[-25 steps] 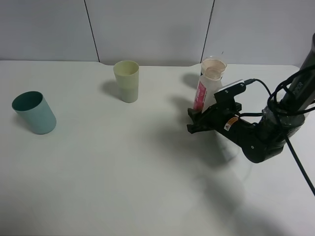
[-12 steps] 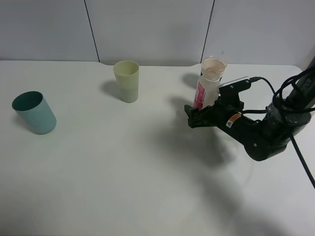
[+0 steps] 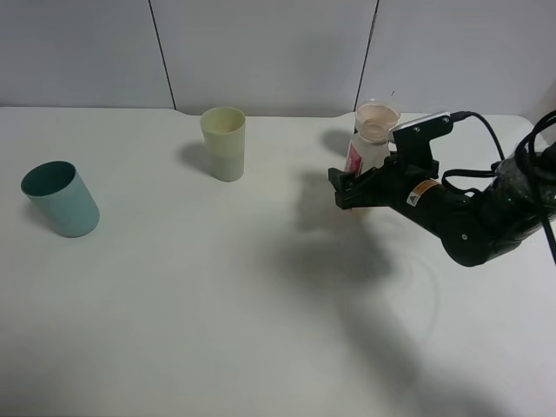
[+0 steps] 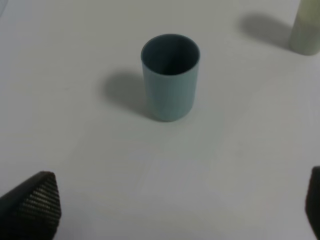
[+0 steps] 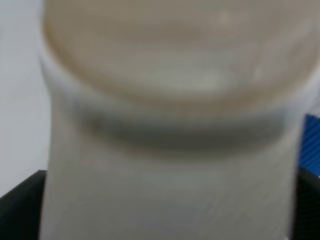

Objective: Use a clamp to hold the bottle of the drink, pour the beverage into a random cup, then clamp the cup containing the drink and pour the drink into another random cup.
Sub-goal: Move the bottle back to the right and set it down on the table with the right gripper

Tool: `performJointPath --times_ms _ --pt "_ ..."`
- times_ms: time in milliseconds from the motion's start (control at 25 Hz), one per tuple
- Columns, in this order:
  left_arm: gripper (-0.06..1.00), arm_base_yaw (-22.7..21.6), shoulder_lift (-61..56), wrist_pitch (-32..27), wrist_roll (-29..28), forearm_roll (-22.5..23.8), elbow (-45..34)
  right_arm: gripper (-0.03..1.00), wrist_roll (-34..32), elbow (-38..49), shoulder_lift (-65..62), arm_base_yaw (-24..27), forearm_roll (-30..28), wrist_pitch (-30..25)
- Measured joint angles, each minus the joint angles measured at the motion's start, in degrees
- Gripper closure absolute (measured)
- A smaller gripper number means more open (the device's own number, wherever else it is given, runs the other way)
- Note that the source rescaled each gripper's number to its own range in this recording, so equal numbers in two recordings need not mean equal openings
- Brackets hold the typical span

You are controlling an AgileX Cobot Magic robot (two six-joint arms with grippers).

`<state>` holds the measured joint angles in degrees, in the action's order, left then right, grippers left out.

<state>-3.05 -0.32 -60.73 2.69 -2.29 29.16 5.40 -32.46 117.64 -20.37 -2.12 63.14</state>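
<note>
Two risks: right hand (image 3: 341,189) spread wide astride the bottle (image 3: 365,148), not yet clamped. Off-centre closing could tip it; a hard squeeze could slop near-brim beverage (image 3: 378,113) onto the surface (image 3: 261,304).

The right arm (image 3: 473,228), black and hung with cables (image 3: 486,143), enters from the right of the exterior view, its forearm low and nearly level. The right gripper (image 3: 341,189) points toward the middle, jaws spread. The blurred wrist view shows only slivers of its fingers (image 5: 20,207), so contact cannot be judged. The left gripper (image 4: 172,207) hangs angled downward, jaws fully apart, showing ribbed fingertips (image 4: 35,202).
</note>
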Motion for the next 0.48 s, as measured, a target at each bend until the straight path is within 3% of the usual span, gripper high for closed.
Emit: performJointPath --times_ms 200,480 --pt "-0.06 0.0 0.0 0.0 0.0 0.0 0.0 0.2 0.07 1.14 -3.55 0.0 0.0 -2.15" --pt "-0.06 0.0 0.0 0.0 0.0 0.0 0.0 0.2 5.74 8.02 -9.57 0.0 4.05 -3.12"
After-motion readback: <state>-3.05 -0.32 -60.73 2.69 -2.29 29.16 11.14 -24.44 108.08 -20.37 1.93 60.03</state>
